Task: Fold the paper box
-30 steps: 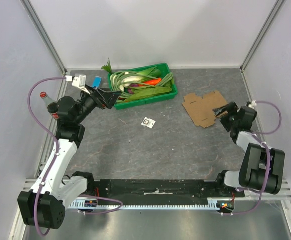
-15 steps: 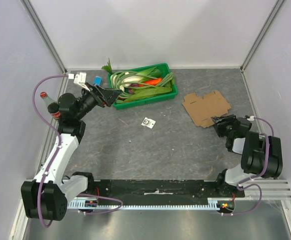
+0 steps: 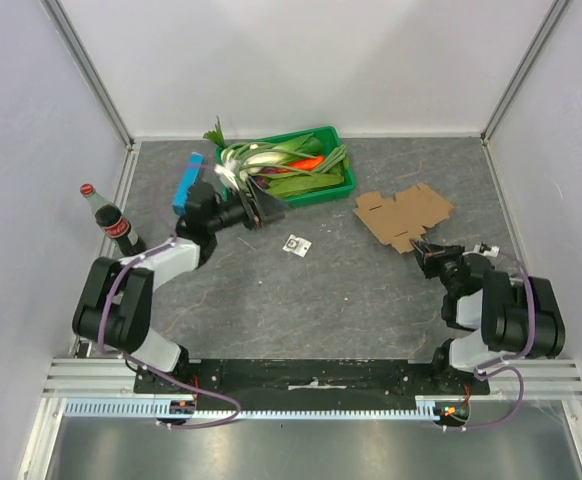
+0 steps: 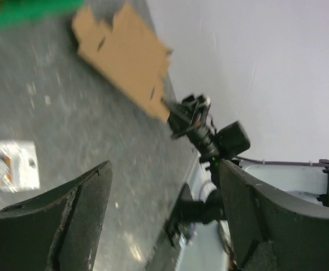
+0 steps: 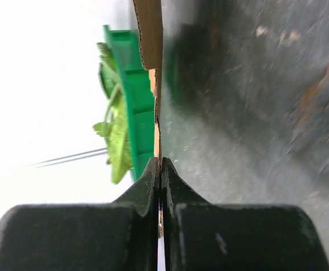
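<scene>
- Left arm has pulled in lower over the tabletop [image 3: 321,290].
- Paper box [image 3: 403,215]: right of the green tray [image 3: 321,194], shifted slightly left.
- Left pincer [image 3: 261,210]: jaws wide, swung in to the tray's near-left corner.
- Right pincer [image 3: 418,248]: previously wide, now pinching the box's near edge.

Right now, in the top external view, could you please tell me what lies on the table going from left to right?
cola bottle → blue box → white card → paper box
</scene>
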Motion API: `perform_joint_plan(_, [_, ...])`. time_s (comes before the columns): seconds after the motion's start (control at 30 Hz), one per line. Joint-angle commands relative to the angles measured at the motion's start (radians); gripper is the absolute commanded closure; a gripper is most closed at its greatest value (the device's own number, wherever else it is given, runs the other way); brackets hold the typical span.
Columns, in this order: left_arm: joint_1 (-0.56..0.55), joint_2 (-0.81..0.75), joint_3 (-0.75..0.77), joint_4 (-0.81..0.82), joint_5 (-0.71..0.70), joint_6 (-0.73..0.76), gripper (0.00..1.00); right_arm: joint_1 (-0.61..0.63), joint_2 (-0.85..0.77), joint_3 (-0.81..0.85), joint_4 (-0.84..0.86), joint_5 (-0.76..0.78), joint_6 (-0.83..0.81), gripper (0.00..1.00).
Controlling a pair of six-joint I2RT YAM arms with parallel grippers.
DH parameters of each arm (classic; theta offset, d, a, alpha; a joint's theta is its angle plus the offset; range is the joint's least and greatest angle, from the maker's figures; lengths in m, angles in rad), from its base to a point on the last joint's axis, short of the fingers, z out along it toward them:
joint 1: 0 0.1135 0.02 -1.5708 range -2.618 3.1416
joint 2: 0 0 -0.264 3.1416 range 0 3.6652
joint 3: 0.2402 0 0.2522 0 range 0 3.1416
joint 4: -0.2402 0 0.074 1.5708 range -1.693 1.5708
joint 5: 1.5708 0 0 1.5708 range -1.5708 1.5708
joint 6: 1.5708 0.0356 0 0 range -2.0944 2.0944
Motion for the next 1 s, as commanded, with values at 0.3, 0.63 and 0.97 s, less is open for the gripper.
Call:
perform_joint_plan(0.3, [-0.406, 0.324, 0.013, 0.418, -0.289, -0.417, 0.14, 0.096, -0.608, -0.21, -0.19, 0.118, 0.227, 1.0])
perform_joint_plan(0.63, [-0.543, 0.405, 0.041, 0.577, -0.43, -0.463, 0.16, 0.097, -1.104, -0.221, -0.619, 0.106, 0.229, 1.0])
perform_joint_plan(0.97, [-0.551, 0.368, -0.063, 0.777, -0.492, -0.485, 0.08, 0.097, -1.139, -0.196, -0.637, 0.032, 0.213, 1.0])
